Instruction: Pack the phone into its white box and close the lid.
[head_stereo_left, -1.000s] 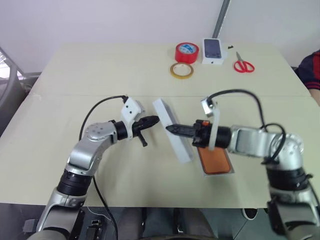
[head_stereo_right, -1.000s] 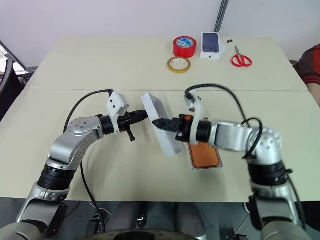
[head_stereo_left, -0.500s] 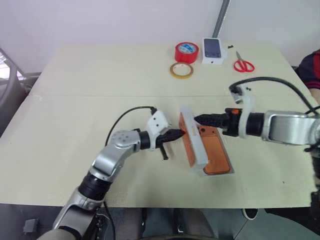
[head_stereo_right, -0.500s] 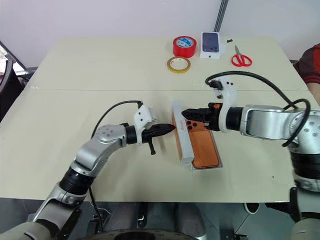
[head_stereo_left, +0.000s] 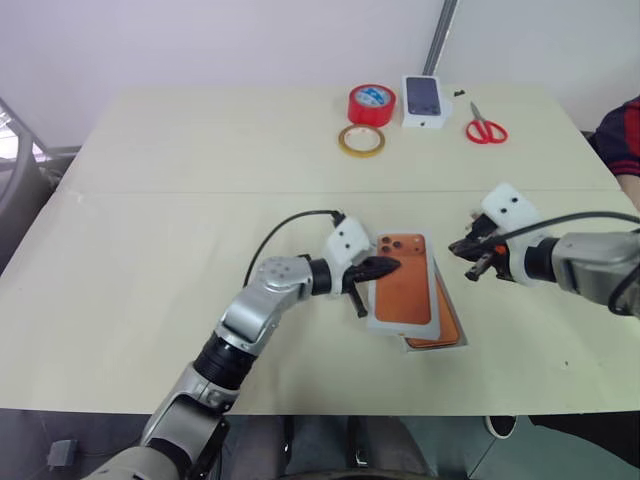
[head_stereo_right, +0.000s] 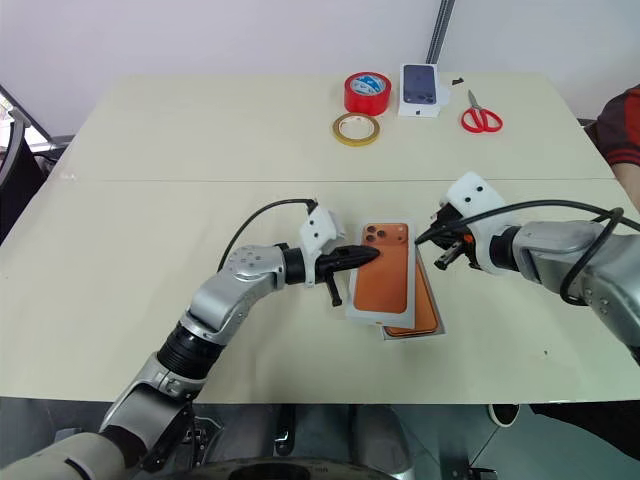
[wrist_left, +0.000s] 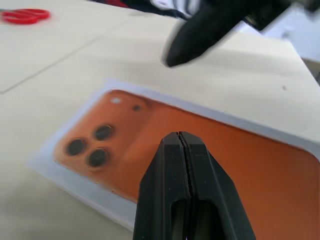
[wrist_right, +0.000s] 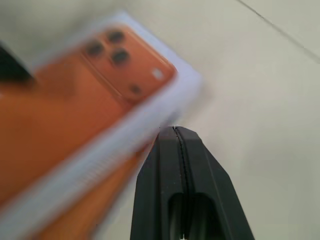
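Since a second ago the lid (head_stereo_left: 402, 292) has gone from standing on edge between your two tools to lying flat, printed orange face up, over the box (head_stereo_left: 432, 347) on the tabletop (head_stereo_left: 200, 200).

Your left tool (head_stereo_left: 388, 266) has followed it across. It is closed, holding nothing, with its tip at the lid's left edge near the printed lenses.

The lid sits skewed rather than square. At its lower right an orange strip shows from under it, which I take for the phone (head_stereo_left: 453, 325) lying in the box, so the phone looks packed but the lid is probably not seated.

Your right tool (head_stereo_left: 462, 247) has let go and backed off to the right of the lid. It is closed, empty and just clear of the lid's upper right corner.

What seems left is to turn the lid into line with the box and press it down.
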